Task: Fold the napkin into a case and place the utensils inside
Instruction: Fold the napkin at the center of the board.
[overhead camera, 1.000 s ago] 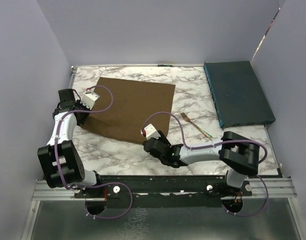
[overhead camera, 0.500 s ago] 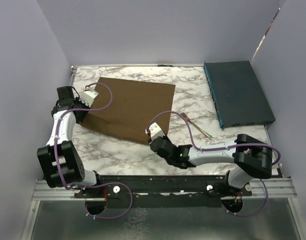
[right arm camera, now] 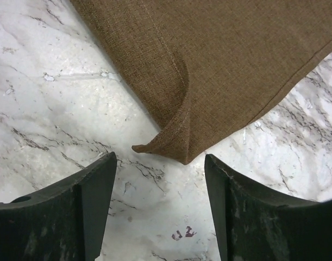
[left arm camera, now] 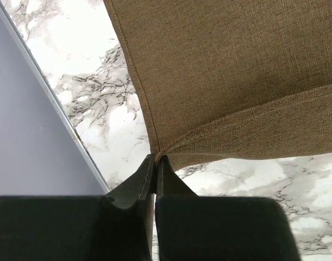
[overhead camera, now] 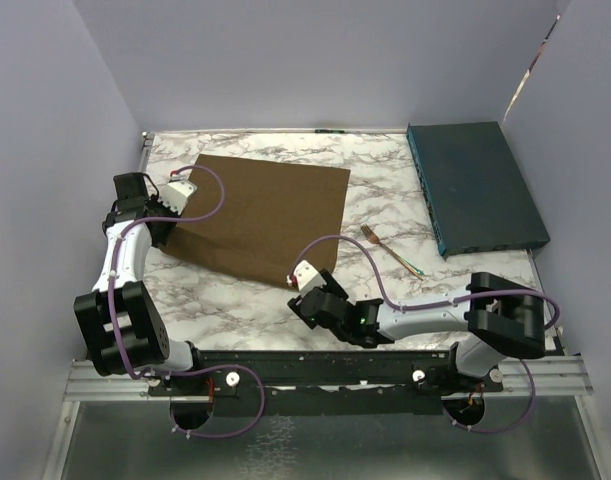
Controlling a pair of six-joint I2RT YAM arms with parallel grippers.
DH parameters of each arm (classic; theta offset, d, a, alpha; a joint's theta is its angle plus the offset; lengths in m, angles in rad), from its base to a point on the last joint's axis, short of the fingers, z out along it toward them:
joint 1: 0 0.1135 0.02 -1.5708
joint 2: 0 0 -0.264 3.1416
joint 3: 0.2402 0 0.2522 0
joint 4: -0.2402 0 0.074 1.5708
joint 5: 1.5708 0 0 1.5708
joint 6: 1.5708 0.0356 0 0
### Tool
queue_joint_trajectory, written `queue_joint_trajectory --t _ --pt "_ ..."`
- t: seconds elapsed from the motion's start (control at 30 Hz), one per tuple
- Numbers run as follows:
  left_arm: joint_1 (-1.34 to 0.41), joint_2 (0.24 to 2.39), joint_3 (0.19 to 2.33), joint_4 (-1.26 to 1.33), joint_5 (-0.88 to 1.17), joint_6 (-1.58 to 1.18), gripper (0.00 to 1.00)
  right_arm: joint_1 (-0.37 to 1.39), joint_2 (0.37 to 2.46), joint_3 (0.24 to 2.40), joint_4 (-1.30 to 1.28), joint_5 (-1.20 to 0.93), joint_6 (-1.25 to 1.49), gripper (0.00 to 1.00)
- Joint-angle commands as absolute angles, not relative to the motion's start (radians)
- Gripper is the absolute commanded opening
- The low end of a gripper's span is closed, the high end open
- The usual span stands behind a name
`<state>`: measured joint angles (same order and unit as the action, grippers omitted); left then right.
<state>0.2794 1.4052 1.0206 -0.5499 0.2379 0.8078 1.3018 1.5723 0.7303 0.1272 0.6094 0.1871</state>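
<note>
On the marble surface [overhead camera: 385, 200] the limp-looking napkin [overhead camera: 265, 215] is lying flat; I'm pinching one corner in the left claw [left arm camera: 156, 160], with the right claw [right arm camera: 159, 160] gaping at the curled near corner, my likeliest hold.

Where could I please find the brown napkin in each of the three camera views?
Top view: the napkin lies left of centre on the table.
Left wrist view: upper right, its corner pinched in the left gripper.
Right wrist view: across the top, curled corner before the open right gripper.
Shared landmark: the marble table.
</note>
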Motion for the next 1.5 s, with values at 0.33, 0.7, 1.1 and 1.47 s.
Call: queue_joint_trajectory --t 0.33,0.7,1.1,1.47 --pt "0.277 1.411 1.093 -0.569 0.228 0.783 0.00 1.259 1.660 0.770 0.237 0.639 0.134 0.19" --pt "0.277 1.398 1.138 -0.590 0.237 0.776 0.00 1.181 1.536 0.779 0.212 0.549 0.039 0.01" --pt "0.276 1.376 1.143 -0.609 0.260 0.756 0.00 1.090 1.482 0.810 0.141 0.377 0.028 0.01" --pt "0.282 1.251 1.013 -0.860 0.270 0.884 0.00 1.112 1.333 0.681 -0.031 0.157 0.176 0.01"
